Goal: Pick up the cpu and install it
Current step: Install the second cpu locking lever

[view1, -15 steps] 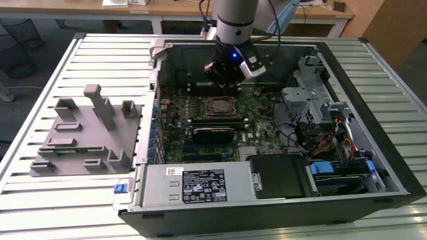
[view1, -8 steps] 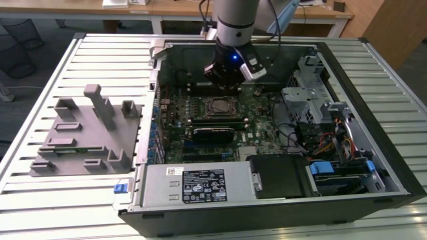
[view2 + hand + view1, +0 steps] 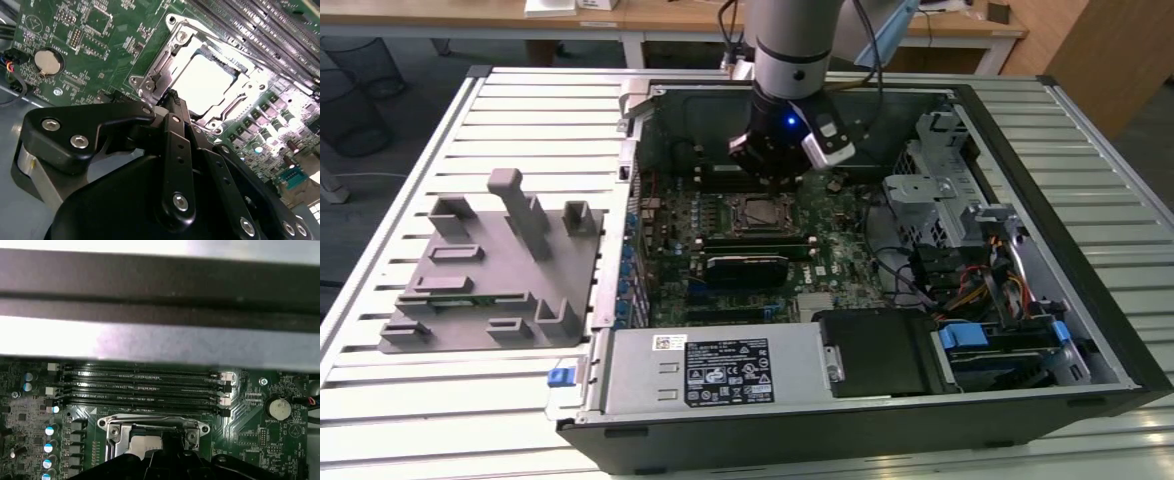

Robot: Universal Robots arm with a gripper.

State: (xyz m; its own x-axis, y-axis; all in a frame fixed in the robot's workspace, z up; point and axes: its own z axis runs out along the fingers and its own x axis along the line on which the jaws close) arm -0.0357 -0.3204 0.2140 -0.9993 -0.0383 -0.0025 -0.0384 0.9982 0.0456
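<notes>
- The gripper (image 3: 781, 165) is seen in the exterior view hanging inside the open computer case (image 3: 1067, 300), just above the CPU socket (image 3: 758, 213) on the motherboard (image 3: 841, 245).
- In the second wrist view the cpu (image 3: 206, 82) is seen lying in the socket frame, its bright plate glaring; the install step is judged to be at or near seating.
- The fingers are closed on nothing; whether they touch the chip cannot be told: the gripper's black links cover their tips.
- Seating in the frame must be confirmed; glare hides the chip's edges.
- The grey tray (image 3: 487, 270) stands on the worktop (image 3: 400, 380), well apart.
</notes>
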